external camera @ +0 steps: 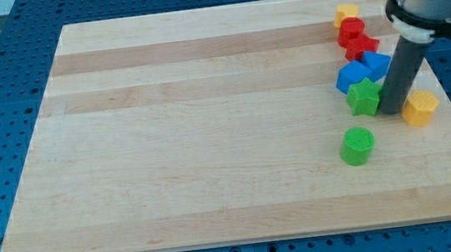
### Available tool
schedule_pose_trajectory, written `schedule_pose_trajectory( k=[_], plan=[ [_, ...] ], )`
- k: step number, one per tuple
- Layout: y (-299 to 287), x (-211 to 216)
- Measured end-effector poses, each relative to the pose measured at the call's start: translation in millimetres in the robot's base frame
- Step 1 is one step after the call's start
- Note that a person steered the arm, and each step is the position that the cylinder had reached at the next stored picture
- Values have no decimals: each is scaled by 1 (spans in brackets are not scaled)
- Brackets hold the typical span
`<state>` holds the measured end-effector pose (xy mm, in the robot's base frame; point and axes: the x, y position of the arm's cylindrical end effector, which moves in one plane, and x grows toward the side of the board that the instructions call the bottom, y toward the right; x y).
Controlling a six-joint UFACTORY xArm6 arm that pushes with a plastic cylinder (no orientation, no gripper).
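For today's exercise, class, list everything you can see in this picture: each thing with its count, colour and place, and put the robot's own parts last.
wooden board: 1, pale wood, fills most of the view
pegboard table: 1, blue with holes, under and around the board
yellow block: 1, yellow, top of the cluster at the view's right
red blocks: 2, red, just below the yellow one, touching each other
blue blocks: 2, blue, below the red ones
green star: 1, green, just left of the rod
green cylinder: 1, green, apart, lower down
orange block: 1, orange, right of the rod
rod and my tip: 1, dark, between green star and orange block
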<state>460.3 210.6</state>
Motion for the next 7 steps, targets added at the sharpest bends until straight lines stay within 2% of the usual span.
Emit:
schedule_pose_trajectory(
  k=[2,5,6,7],
  plan=[
    [0,-26],
    [0,86],
    [12,102],
    [64,70]
  ],
)
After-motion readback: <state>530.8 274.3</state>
